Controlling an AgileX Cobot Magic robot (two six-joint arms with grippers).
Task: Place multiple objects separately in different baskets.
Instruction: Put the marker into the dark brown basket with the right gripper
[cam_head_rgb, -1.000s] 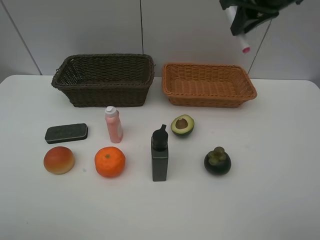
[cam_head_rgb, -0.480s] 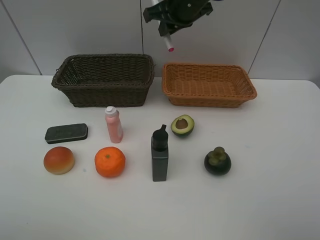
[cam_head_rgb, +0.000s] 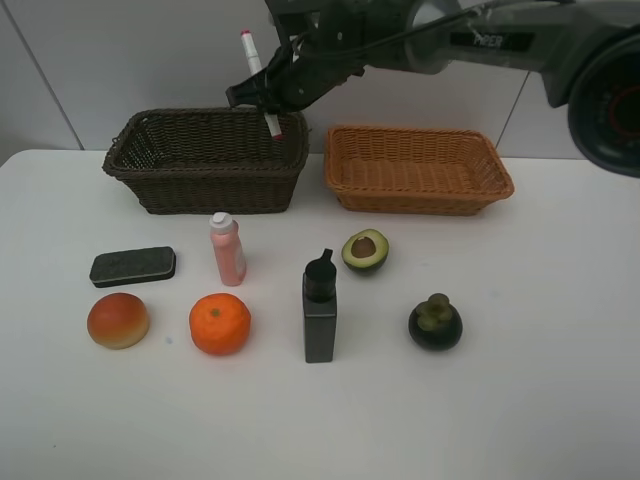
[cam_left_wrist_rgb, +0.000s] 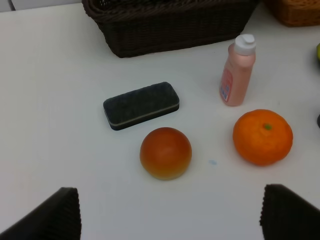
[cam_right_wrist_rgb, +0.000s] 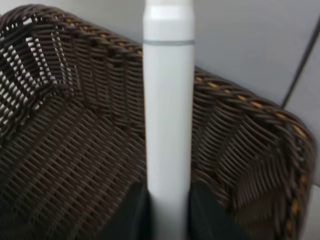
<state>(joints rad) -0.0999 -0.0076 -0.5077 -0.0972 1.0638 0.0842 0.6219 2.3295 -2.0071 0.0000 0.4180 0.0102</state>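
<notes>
Worktop (cam_head_rgb: 560, 400), white; contents listed from the left.

- Left gripper (cam_left_wrist_rgb: 170, 216): jaws spread wide, empty, hovering in front of the front-left items.
- Dark eraser block (cam_head_rgb: 132, 267), flat. The peach-coloured round fruit (cam_head_rgb: 118, 320) lies just in front of it, apart.
- Dark brown basket (cam_head_rgb: 205, 190), at the rear edge near the wall.
- Pink bottle (cam_head_rgb: 227, 250), upright. The orange (cam_head_rgb: 220, 323) lies in front, apart.
- Right gripper (cam_head_rgb: 264, 88): reaches across the middle, jaws pinching the white-pink marker (cam_head_rgb: 249, 50). The marker is tilted over the dark basket's rear right corner; its lower tip is possibly just below the rim.
- Black bottle (cam_head_rgb: 320, 310), upright, standing clear.
- Halved avocado (cam_head_rgb: 365, 250), cut face up.
- Light orange-tan basket (cam_head_rgb: 418, 200), just beside the dark one with a narrow gap between.
- Dark mangosteen (cam_head_rgb: 435, 322), with bare worktop to its right and all along the front edge.
</notes>
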